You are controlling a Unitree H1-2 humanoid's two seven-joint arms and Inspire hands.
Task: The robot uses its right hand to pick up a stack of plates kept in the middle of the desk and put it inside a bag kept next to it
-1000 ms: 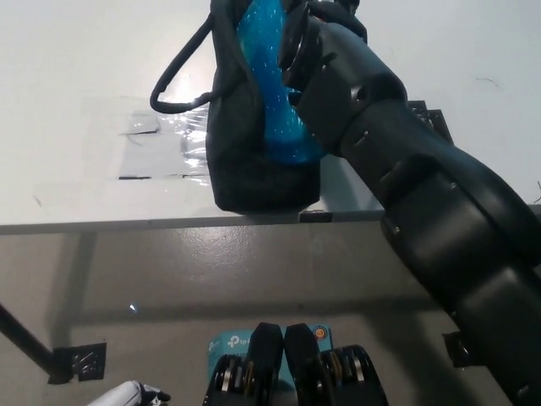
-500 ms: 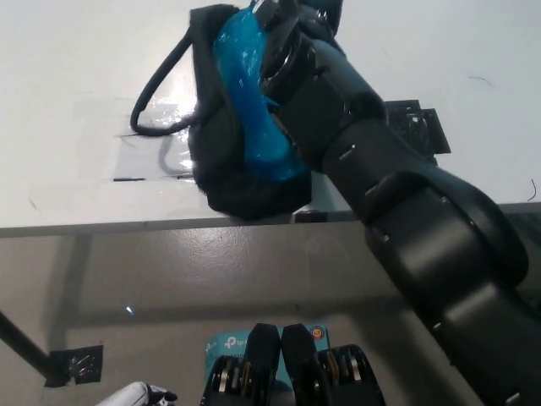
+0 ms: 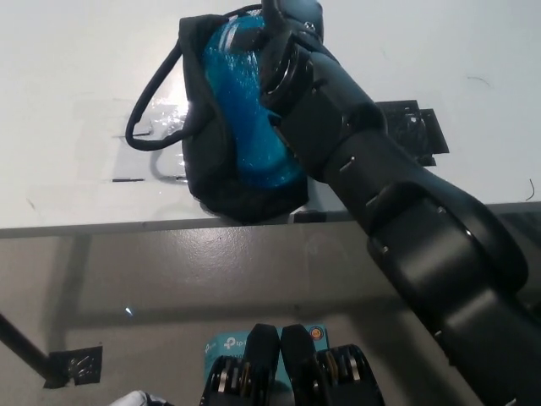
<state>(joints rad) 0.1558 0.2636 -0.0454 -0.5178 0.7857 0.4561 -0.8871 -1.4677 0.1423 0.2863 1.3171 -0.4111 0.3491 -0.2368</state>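
Note:
The black bag [image 3: 221, 173] lies on the white desk [image 3: 68, 76] right at its front edge, its handle loop [image 3: 145, 118] trailing to the left. A stack of glossy blue plates [image 3: 245, 118] sits inside the bag's open mouth. My black right arm [image 3: 380, 194] comes up from the lower right over the plates. My right hand [image 3: 290, 25] is at the bag's far end against the plates, and its fingers are hidden. Only a white sliver of my left hand [image 3: 138, 398] shows at the bottom edge.
A patch of clear tape [image 3: 156, 139] shines on the desk left of the bag. Black tape marks [image 3: 418, 127] lie right of my arm. Below the desk edge is grey floor with a black table leg [image 3: 25, 351] and a teal box [image 3: 226, 343].
The bag with the blue plates has slid left along the desk edge and its handle swung left. My right arm moved left with it. My left hand dropped almost out of view.

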